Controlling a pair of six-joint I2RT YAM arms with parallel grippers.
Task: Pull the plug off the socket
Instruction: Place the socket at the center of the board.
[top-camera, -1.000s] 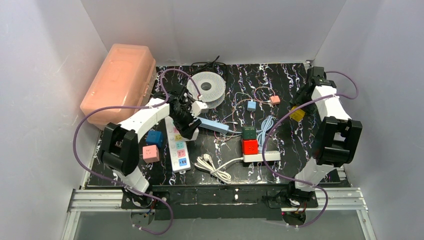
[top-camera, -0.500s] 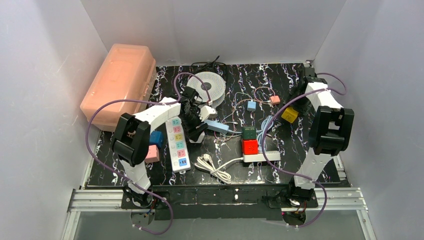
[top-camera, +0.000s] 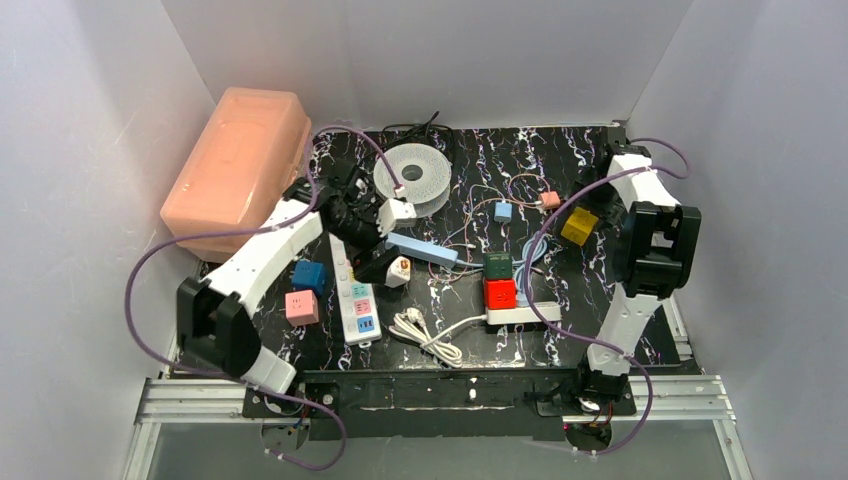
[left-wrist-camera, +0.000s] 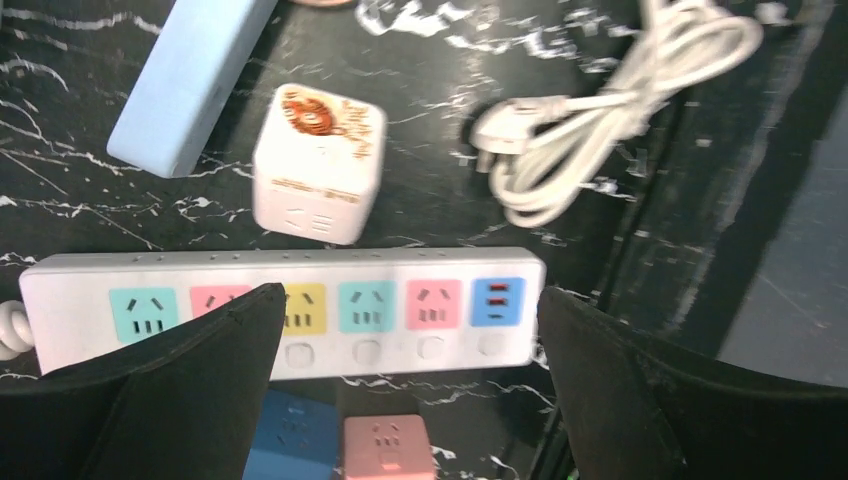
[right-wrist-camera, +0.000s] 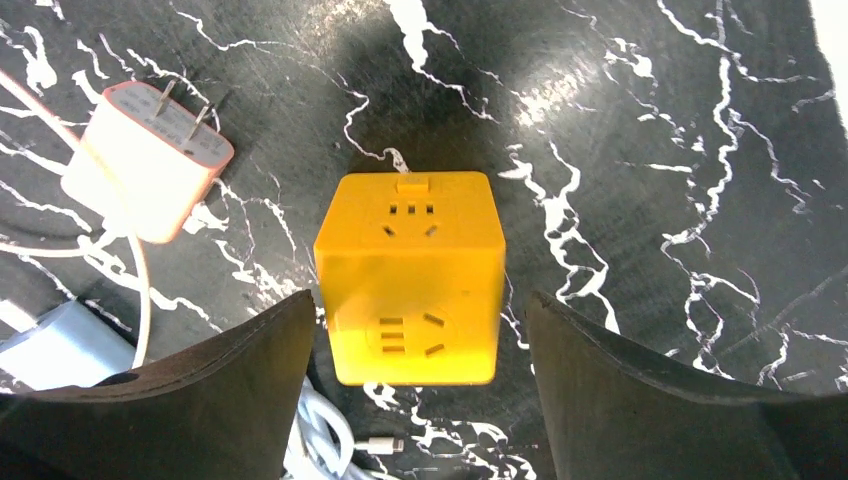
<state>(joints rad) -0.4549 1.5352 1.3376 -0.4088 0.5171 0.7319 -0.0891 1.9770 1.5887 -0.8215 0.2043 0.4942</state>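
With the left hand (left-wrist-camera: 405, 300) open above the multicolour power strip (left-wrist-camera: 380, 350), the white cube plug (left-wrist-camera: 320, 165) loose on the tabletop (left-wrist-camera: 450, 215) just beside it, and the right hand (right-wrist-camera: 418, 305) open astride the yellow cube socket (right-wrist-camera: 410, 280), a careless descent could knock either cube aside.

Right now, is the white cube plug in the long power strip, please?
Out: the white cube plug lies beside the power strip, in none of its visible sockets.

Black tabletop (right-wrist-camera: 650, 150) veined with white; a yellow cube socket (right-wrist-camera: 410, 275); a white power strip (left-wrist-camera: 400, 310) patched teal, pink, yellow and blue; a salmon-pink box (top-camera: 240, 150).
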